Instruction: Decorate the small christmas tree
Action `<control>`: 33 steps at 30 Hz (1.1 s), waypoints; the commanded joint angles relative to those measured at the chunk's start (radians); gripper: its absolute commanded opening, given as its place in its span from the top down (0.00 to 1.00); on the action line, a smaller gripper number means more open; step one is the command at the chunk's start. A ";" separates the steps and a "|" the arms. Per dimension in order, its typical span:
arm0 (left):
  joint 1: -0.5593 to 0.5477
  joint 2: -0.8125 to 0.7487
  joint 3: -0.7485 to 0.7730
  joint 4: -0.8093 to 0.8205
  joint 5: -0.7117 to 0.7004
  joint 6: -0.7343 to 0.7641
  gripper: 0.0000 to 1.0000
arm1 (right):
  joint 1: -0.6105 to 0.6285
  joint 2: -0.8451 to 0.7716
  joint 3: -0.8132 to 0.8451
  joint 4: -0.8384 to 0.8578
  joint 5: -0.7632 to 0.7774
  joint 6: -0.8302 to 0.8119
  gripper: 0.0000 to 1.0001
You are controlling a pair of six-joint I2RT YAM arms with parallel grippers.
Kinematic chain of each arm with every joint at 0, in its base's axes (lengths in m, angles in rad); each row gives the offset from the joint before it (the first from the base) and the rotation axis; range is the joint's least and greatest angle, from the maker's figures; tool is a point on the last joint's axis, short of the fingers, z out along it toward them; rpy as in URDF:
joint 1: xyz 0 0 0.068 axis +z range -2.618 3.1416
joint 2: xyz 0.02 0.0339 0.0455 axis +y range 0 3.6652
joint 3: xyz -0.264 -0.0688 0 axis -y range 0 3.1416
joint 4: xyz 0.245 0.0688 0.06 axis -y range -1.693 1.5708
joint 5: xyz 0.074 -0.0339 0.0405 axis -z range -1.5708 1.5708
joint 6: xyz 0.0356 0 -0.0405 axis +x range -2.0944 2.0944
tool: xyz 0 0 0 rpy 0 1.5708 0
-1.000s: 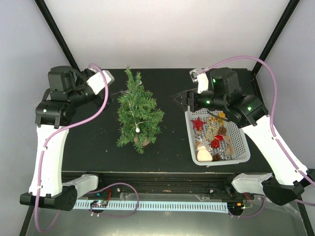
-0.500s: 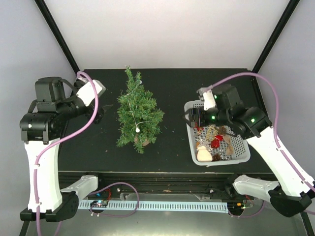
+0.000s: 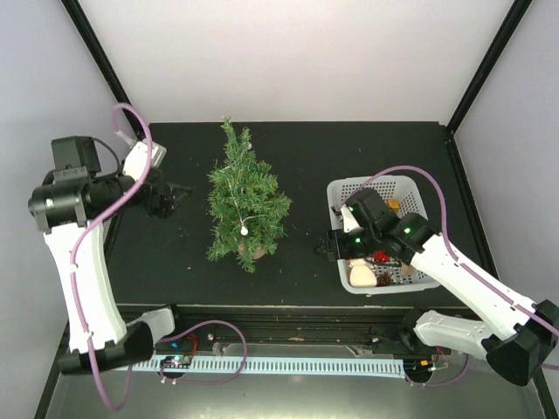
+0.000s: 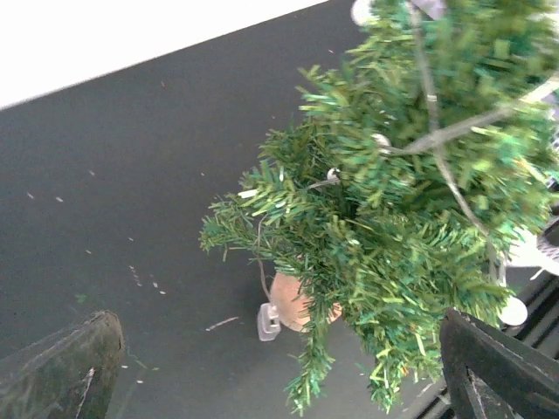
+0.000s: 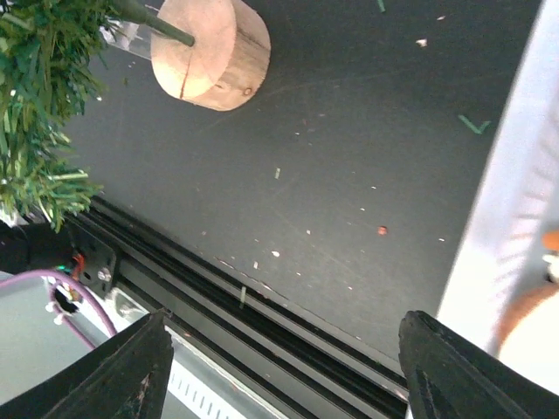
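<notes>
The small christmas tree (image 3: 243, 202) stood left of the middle of the black matte tabletop (image 3: 349, 148). Its bushy dark green needles tapered to a thin tip, and its trunk was set in a round, pale wooden disc (image 5: 208, 52). A thin silvery string ran across the branches, and a small white ball (image 3: 243, 229) hung low on the near side. A little clear clip (image 4: 268, 321) lay just beside the disc.

To the right, well apart from the tree, sat a white slotted plastic basket (image 3: 384, 188) holding a jumble of ornaments, among them a red one (image 3: 381, 257) and a cream-coloured figure (image 3: 361, 275).

The left end effector (image 3: 177, 197) hung left of the tree with its dark fingers spread wide and nothing between them. The right end effector (image 5: 284, 349) hovered by the basket's near-left corner, over bare tabletop between basket and tree, its fingers likewise spread and holding nothing. A black metal rail (image 5: 262, 314) edged the tabletop's near side, close below it. Small flecks dotted the surface.
</notes>
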 commanded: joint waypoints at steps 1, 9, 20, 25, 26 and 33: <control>0.078 0.079 0.035 -0.098 0.175 0.020 0.01 | 0.015 0.025 -0.068 0.217 -0.071 0.146 0.29; 0.130 -0.024 -0.130 -0.020 0.122 0.001 0.01 | 0.015 0.188 -0.087 0.436 -0.161 0.249 0.35; 0.143 -0.072 -0.153 0.007 0.043 -0.125 0.01 | -0.016 0.442 -0.033 0.527 -0.129 0.299 0.42; 0.143 -0.077 -0.154 0.021 0.056 -0.122 0.01 | -0.042 0.462 -0.162 0.734 -0.193 0.409 0.42; 0.143 -0.070 -0.159 0.028 0.054 -0.121 0.01 | -0.040 0.479 -0.180 0.781 -0.215 0.429 0.43; 0.144 -0.035 -0.161 0.013 0.046 -0.107 0.01 | -0.020 0.547 -0.246 1.052 -0.238 0.559 0.44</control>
